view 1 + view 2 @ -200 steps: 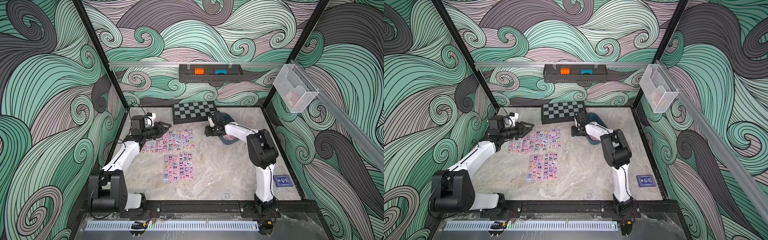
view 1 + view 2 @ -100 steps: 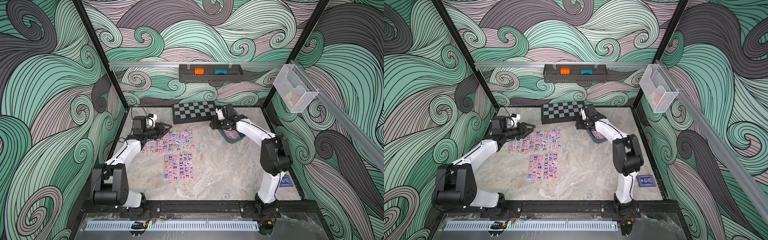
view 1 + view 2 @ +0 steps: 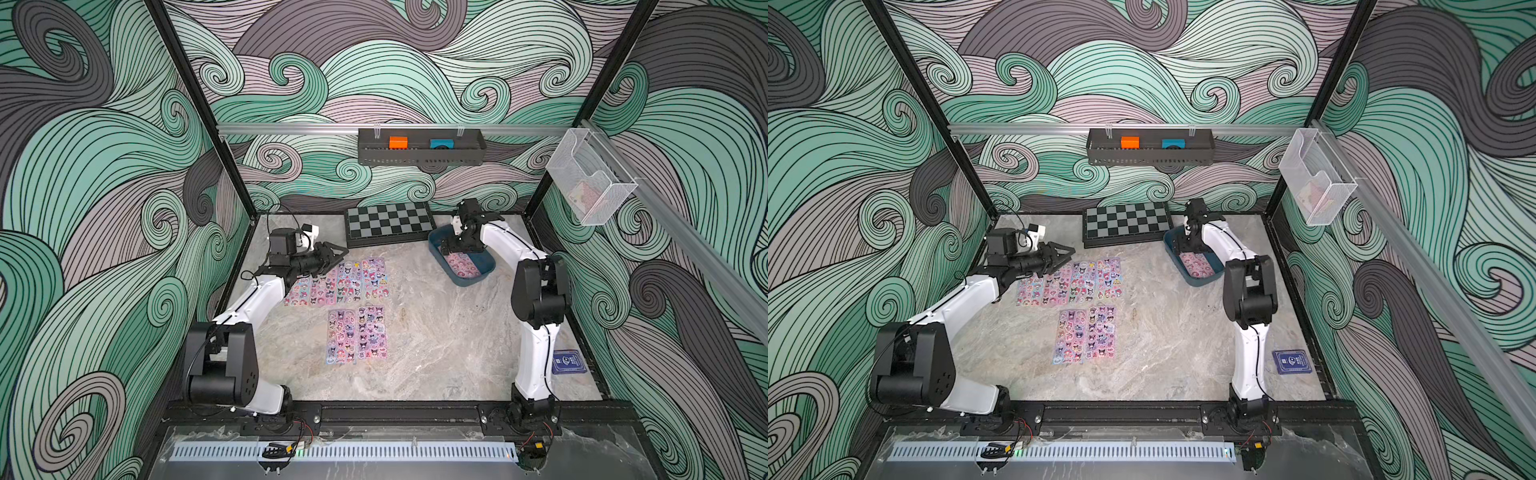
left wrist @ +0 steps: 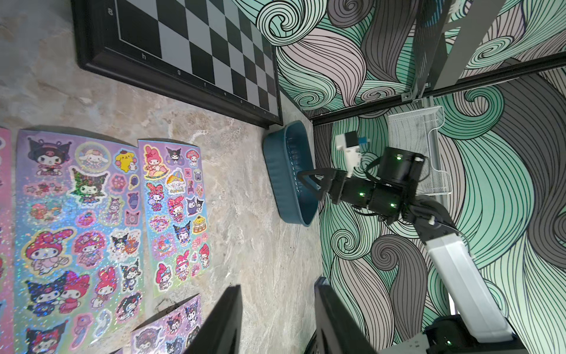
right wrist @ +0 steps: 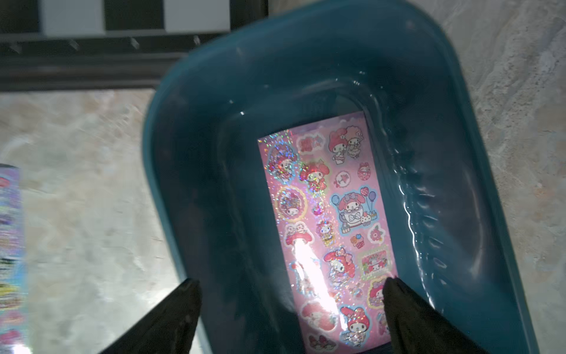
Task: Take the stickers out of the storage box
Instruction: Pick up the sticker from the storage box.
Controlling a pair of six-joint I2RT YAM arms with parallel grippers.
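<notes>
— Where do the stickers [image 3: 338, 284] sit?
— You have one pink sheet [image 5: 330, 214] lying flat in the storage box [image 3: 468, 283], at two o'clock on the tabletop [image 3: 436, 353], just beside the chessboard [image 3: 388, 222]. The others lie spread on the tabletop from ten o'clock to its centre.
— And the end effectors?
— Your right end effector [image 5: 289, 283] hangs over the box, jaws spread wide, holding nothing. Your left end effector [image 4: 277, 285] hovers partly open and empty at ten o'clock.

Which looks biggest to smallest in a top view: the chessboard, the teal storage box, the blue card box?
Largest first:
chessboard
storage box
blue card box
It lies nearer the camera yet looks smallest.
</notes>
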